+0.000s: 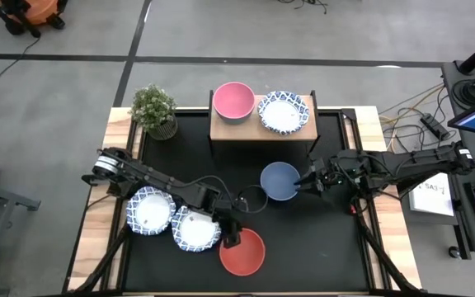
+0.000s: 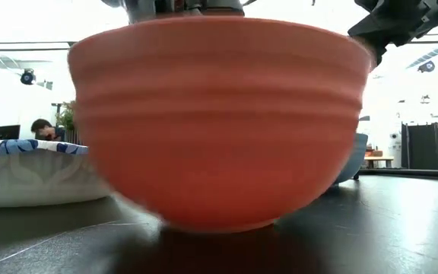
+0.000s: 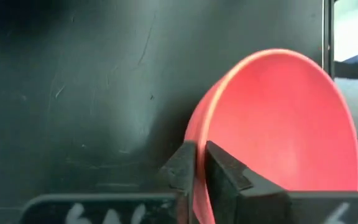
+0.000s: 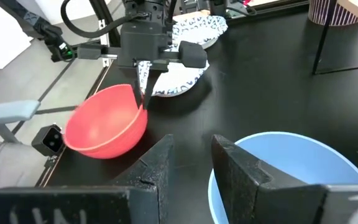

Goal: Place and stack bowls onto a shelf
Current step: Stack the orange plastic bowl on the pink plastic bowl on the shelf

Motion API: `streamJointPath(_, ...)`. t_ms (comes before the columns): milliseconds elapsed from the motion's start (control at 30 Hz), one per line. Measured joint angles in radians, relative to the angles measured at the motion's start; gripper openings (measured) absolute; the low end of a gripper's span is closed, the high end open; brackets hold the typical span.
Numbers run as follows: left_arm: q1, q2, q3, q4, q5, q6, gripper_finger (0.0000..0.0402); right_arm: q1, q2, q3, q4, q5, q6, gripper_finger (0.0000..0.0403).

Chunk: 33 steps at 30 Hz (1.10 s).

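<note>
A red bowl (image 1: 244,253) sits near the table's near edge and fills the low view (image 2: 219,122). My left gripper (image 1: 230,238) is shut on its rim. A blue bowl (image 1: 279,181) rests on its base mid-table. My right gripper (image 4: 191,165) is open at that bowl's right rim, with one finger (image 4: 238,171) over the bowl (image 4: 291,177) and the other outside; no touch shows. The shelf (image 1: 246,130) at the far edge carries a pink bowl (image 1: 232,101) and a white, blue-patterned bowl (image 1: 284,112) side by side. My left gripper pinches the red bowl's rim (image 3: 193,130) on its far-left side, one finger (image 3: 225,174) inside the bowl and one outside. The fingers (image 4: 145,84) come from above, pointing down. The bowl (image 4: 104,127) tilts below them; I cannot tell if its foot is clear of the table.
Two more white, blue-patterned bowls (image 1: 149,210) (image 1: 195,229) sit at the near left, close beside the left arm. A potted plant (image 1: 154,110) stands left of the shelf. Bare black mat lies between the shelf and the blue bowl (image 1: 237,161).
</note>
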<state>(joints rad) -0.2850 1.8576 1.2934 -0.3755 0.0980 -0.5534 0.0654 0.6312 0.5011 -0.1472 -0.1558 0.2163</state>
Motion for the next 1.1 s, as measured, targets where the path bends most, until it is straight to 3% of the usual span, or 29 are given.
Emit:
streamJointPath(200, 0.005, -0.045, 0.0, 0.001, 0.009, -0.01, 0.0003, 0.0, -0.001, 0.0, -0.004, 0.0, -0.002, 0.0098)
streamJointPath(533, 0.091, -0.265, 0.012, -0.056, 0.022, -0.015, 0.0001, 0.0, -0.001, 0.0, -0.014, -0.001, 0.001, 0.0098)
streamJointPath(800, 0.335, -0.392, 0.114, -0.26, -0.022, 0.067, 0.0001, 0.0, 0.011, -0.003, -0.038, -0.001, 0.009, 0.0098)
streamJointPath(1100, 0.651, -0.347, 0.439, -0.492, -0.067, 0.303, 0.0, 0.0, 0.013, -0.023, -0.037, -0.001, 0.019, 0.0098)
